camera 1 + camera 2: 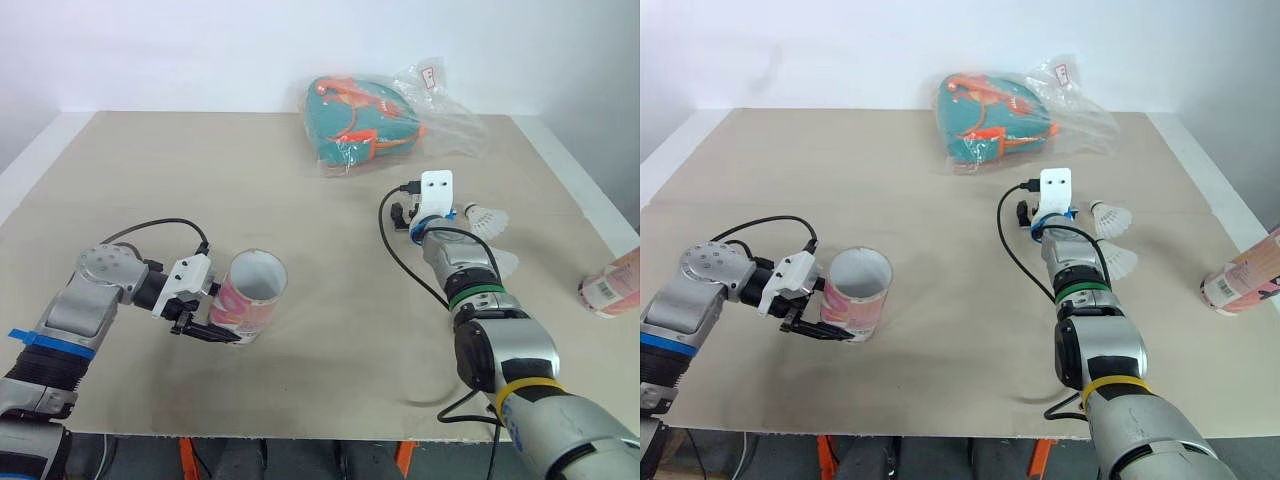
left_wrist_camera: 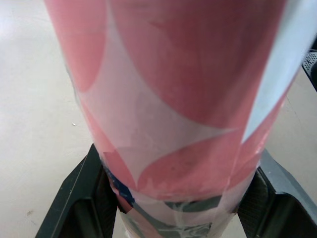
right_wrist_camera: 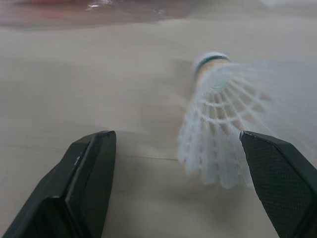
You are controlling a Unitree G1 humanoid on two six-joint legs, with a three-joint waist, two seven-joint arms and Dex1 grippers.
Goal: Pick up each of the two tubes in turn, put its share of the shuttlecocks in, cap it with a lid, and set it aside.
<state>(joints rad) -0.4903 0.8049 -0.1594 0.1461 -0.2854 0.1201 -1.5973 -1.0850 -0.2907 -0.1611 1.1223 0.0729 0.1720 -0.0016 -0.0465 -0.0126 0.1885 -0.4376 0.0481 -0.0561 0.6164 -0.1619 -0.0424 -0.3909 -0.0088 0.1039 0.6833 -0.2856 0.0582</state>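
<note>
A pink and white tube [image 1: 248, 300] is tilted over the table's front left, its open mouth facing up and toward me. My left gripper [image 1: 218, 322] is shut on its lower end, and in the left wrist view the tube [image 2: 173, 99] sits between the two black fingers [image 2: 79, 198]. Two white shuttlecocks [image 1: 488, 219] [image 1: 503, 263] lie on the table at the right. My right gripper [image 3: 176, 136] hovers low over the table, open, with one shuttlecock [image 3: 218, 124] lying between its fingers, untouched. A second pink tube [image 1: 612, 283] stands upright at the far right edge.
A clear plastic bag holding a teal and orange item [image 1: 362, 120] rests at the back centre. The beige table [image 1: 330, 250] has its front edge close to my arms, and black cables loop beside my right wrist [image 1: 390, 250].
</note>
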